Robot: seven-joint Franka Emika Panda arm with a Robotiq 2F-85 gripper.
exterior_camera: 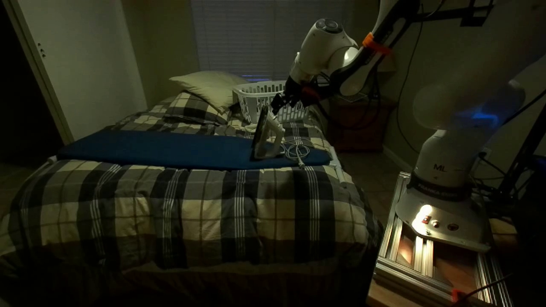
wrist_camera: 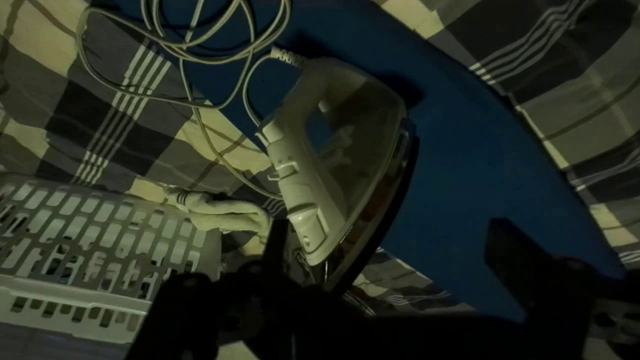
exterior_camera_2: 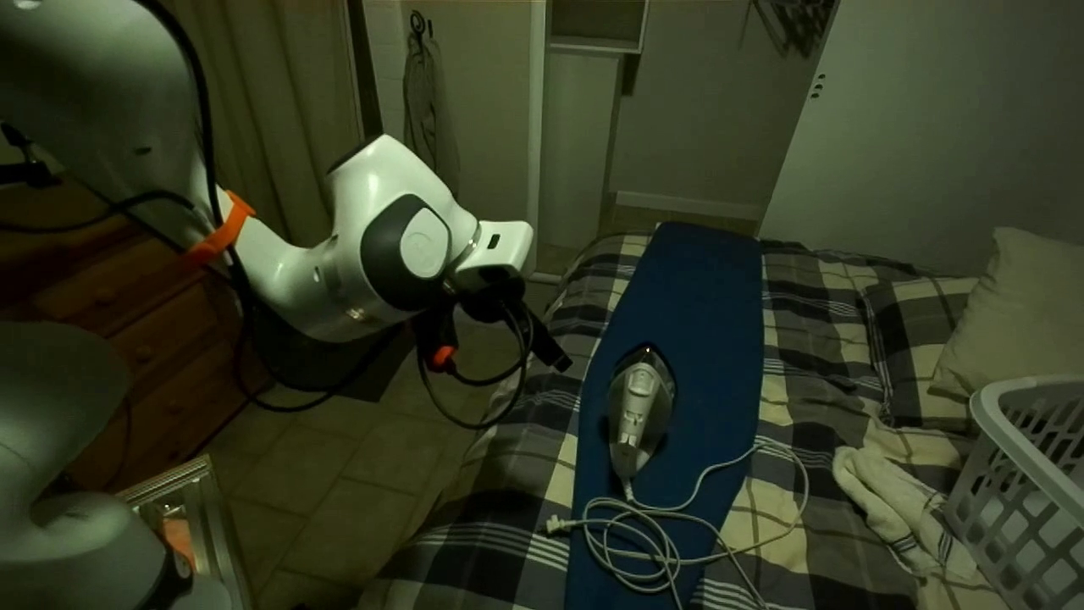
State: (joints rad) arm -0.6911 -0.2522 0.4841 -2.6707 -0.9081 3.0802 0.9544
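Holds the gripper [wrist_camera: 390, 235] spread wide, with a broad gap between its two dark fingers [wrist_camera: 510, 260] in the wrist view, and pinches nothing. Frames the nose end of a white clothes iron [wrist_camera: 365, 155] within that gap, nearer to one finger than to the other. Hangs right beside the raised nose of the iron in an exterior view, above the blue ironing board [exterior_camera: 162, 147], yet leaves a visible gap between the iron and a black fingertip [exterior_camera_2: 559, 360] in an exterior view. Cannot tell about contact on the side hidden from sight. Has the iron near the fingertips, upright on its heel on the board in both exterior views, with its pale cord [wrist_camera: 200, 60] looped close by, partly on the board and partly on the plaid bedding [exterior_camera: 192, 213]. Has also, farther off on the bedding, a white cloth [exterior_camera_2: 885, 496] and a slotted white laundry basket [wrist_camera: 75, 293], just beside each other, near a pale pillow [exterior_camera: 213, 85].
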